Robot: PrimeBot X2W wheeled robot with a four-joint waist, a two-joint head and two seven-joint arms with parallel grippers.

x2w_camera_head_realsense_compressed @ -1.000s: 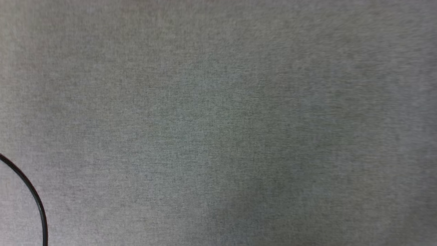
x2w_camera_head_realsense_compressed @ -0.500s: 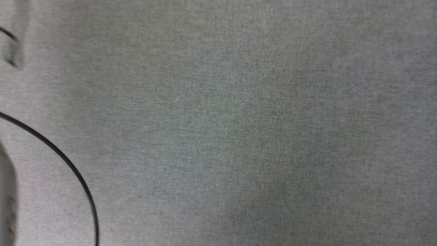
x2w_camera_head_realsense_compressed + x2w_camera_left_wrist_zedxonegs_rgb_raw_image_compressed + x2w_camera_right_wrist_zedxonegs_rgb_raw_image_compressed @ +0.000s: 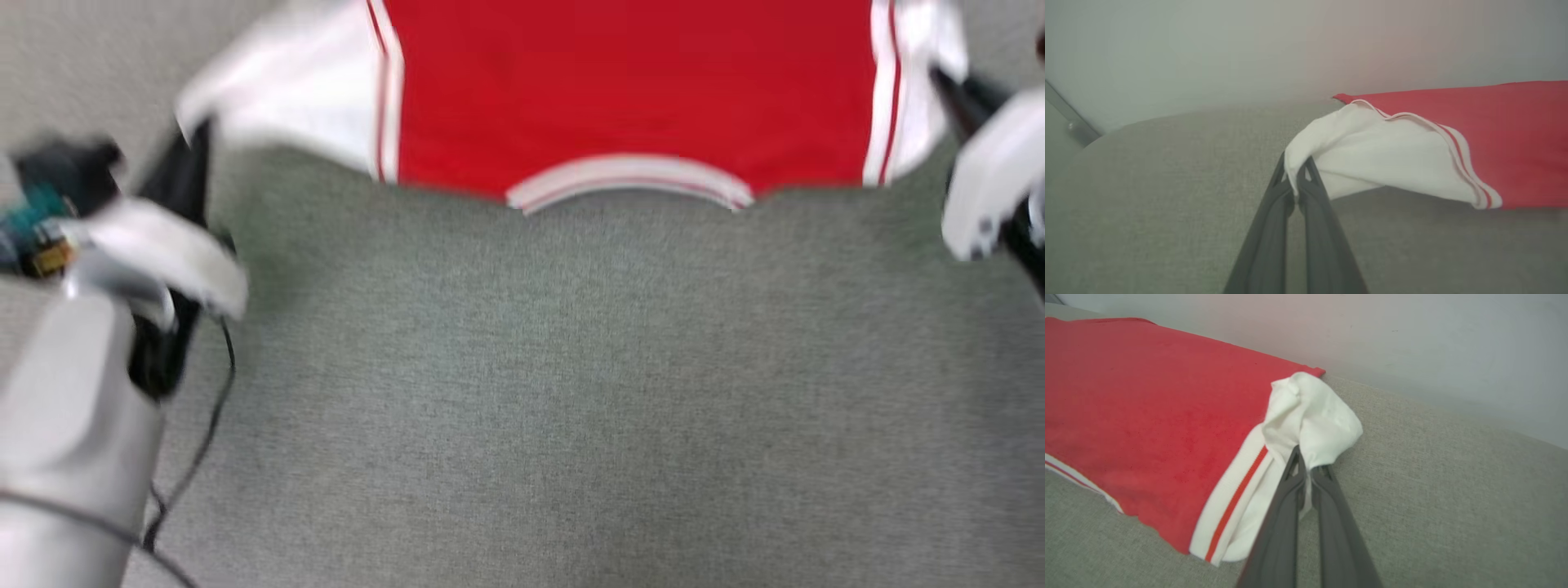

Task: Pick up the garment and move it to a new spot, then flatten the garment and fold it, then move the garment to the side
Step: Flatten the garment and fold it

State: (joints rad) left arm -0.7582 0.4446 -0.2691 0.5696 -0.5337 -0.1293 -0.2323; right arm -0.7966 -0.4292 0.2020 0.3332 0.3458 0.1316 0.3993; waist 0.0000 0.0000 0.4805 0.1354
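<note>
The garment point(image 3: 629, 90) is red with white sleeves and striped trim, and it lies spread across the far part of the grey surface with its collar trim toward me. The head view is blurred. My left gripper point(image 3: 192, 139) is shut on the tip of the left white sleeve, as the left wrist view shows: the left gripper point(image 3: 1295, 179) pinches the sleeve of the garment point(image 3: 1515, 134). My right gripper point(image 3: 939, 77) holds the other sleeve. In the right wrist view, the right gripper point(image 3: 1306, 469) pinches bunched white cloth of the garment point(image 3: 1147, 396). No print is visible.
The grey woven surface point(image 3: 571, 392) stretches toward me from the garment. A thin black cable point(image 3: 208, 425) hangs beside my pale left forearm point(image 3: 65, 425). A pale wall point(image 3: 1208, 49) stands behind the surface, with a metal strip point(image 3: 1069, 118) at its left.
The head camera has swung, so the whole picture has shifted. It showed bare grey surface and a black cable before. Now it takes in the garment and both grippers.
</note>
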